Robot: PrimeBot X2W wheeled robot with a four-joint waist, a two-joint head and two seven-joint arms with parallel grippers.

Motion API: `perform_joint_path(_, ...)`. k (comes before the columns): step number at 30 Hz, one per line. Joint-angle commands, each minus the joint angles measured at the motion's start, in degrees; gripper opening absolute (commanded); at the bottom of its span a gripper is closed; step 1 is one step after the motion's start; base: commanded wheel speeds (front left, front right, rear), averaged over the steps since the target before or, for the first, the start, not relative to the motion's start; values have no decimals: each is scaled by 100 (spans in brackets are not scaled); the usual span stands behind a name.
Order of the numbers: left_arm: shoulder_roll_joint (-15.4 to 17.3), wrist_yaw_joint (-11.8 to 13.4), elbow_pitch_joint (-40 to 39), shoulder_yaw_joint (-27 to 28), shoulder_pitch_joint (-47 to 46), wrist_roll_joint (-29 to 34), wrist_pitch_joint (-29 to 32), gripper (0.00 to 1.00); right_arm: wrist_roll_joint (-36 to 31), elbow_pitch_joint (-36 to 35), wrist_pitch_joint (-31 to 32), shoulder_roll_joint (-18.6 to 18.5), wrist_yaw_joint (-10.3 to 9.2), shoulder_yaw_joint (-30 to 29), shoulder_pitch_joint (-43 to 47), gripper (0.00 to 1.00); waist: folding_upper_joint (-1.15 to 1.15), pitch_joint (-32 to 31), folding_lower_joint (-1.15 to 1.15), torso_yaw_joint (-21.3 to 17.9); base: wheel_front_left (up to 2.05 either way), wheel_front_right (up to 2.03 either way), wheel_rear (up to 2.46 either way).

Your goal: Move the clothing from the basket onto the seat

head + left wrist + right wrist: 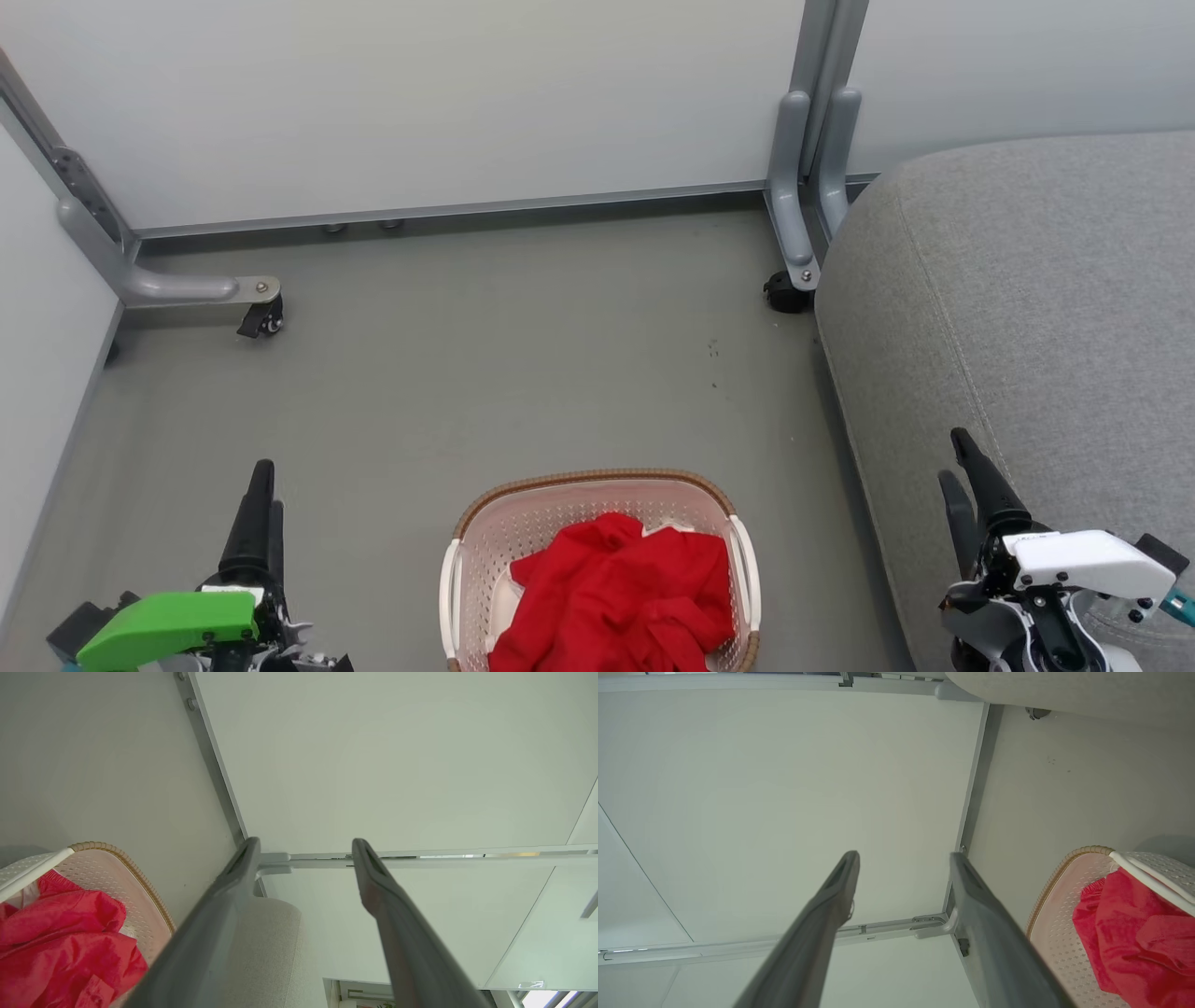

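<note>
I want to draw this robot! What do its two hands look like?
Each hand is a gripper with two long, dark, pointed fingers. The left gripper has a bright green cover behind its fingers. The right gripper has a white cover with a small teal piece at its edge.

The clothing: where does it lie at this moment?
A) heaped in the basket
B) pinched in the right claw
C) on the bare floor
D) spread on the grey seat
A: the red clothing sits heaped inside the basket, which stands on the floor beside the seat. The left claw and the right claw are both open and empty.
</note>
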Motion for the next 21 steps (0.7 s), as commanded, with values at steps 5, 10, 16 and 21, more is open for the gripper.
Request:
perform_joint_path(5,20,-9,-247,2,-4,832,-180,100,-921,-227,-187,-28,2,90,-39,100,0,-9,0,12,0,0,0)
perform_joint_path(10,23,10,-417,-58,51,1432,-303,100,-1679,-406,-312,-31,2,178,15,100,0,-16,0,22,0,0,0)
perform_joint_path(16,28,136,-619,-190,131,2147,-447,100,-2444,-626,-455,-36,3,296,101,100,0,-26,0,36,0,0,0)
perform_joint_path(21,32,169,-721,-324,183,2710,-562,100,-2955,-712,-569,-39,3,388,154,100,0,-37,0,47,0,0,0)
